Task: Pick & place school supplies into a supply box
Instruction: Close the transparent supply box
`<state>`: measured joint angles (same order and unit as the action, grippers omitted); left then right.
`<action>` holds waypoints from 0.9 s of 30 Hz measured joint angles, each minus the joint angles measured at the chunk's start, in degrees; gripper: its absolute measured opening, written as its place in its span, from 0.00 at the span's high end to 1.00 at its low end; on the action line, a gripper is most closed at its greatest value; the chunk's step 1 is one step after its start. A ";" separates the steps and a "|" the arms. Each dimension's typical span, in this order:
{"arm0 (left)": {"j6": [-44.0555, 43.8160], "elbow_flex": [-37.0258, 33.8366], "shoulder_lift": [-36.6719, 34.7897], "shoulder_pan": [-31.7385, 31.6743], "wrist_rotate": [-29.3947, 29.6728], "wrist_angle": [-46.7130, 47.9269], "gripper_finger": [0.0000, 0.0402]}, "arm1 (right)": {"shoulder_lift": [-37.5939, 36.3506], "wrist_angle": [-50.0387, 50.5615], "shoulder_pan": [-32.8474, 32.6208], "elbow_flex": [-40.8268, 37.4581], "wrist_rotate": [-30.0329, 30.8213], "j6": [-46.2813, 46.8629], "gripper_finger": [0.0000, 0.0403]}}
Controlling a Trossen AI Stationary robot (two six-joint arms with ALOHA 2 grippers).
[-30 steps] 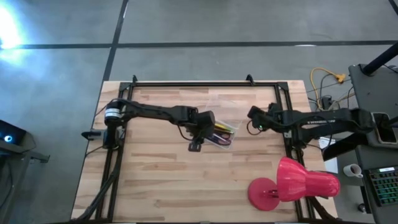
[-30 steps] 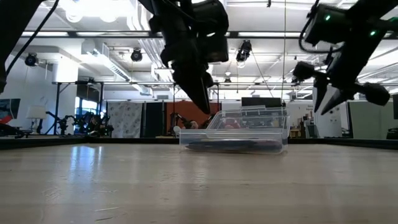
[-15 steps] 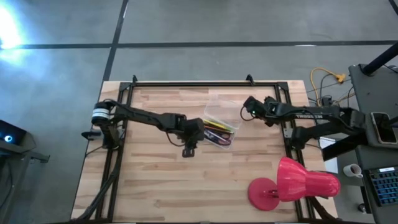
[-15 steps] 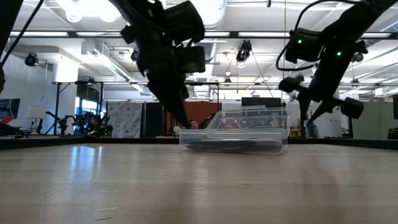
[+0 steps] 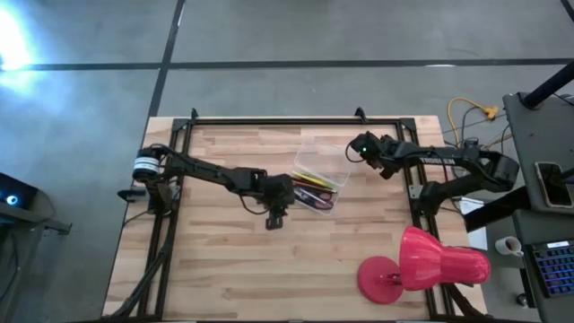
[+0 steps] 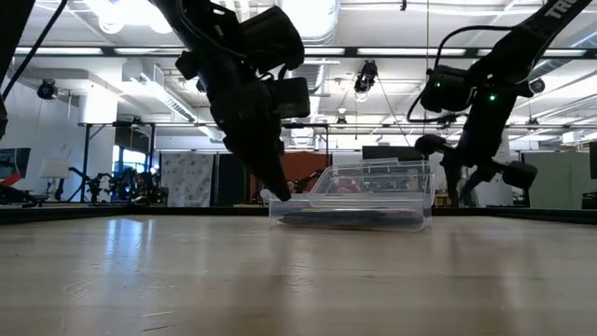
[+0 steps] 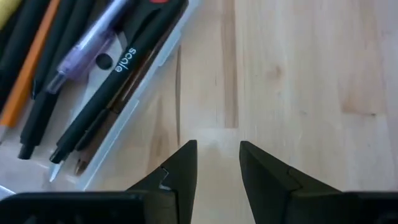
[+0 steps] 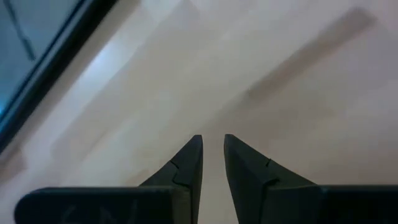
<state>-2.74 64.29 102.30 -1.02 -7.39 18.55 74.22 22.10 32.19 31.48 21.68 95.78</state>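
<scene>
White lettering "scale" along the barrel of a black pen (image 7: pixel 106 93) lying in the clear box (image 7: pixel 134 106), left wrist view, upper left of the frame, no other words or numbers legible in that view

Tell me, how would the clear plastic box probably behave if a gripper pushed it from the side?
The clear box looks thin-walled and holds only small school supplies, so it is probably light and would slide on the smooth wooden table rather than resist. It sits low and flat, so tipping seems unlikely. The loose pens might shift inside.
</scene>
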 joint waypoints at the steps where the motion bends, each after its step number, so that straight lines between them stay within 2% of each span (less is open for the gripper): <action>1: 0.00 0.00 0.00 -0.08 0.03 -0.10 0.74 | 0.02 -1.29 0.36 0.00 -0.59 -1.14 0.85; 8: 0.00 0.00 0.00 -0.42 2.50 -0.77 0.74 | 0.02 -11.96 1.49 0.00 -7.83 -10.66 0.85; 16: 0.00 -0.42 0.02 -1.03 3.40 -2.65 0.74 | 0.02 -13.98 1.38 0.00 -17.18 -13.55 0.85; 27: -0.02 -0.83 3.85 -1.05 3.39 -3.07 0.74 | -2.46 -20.42 -0.65 0.18 -18.89 -13.48 0.85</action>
<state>-2.76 63.46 106.15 -2.07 -4.00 15.47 71.76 1.68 31.54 31.67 2.78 82.30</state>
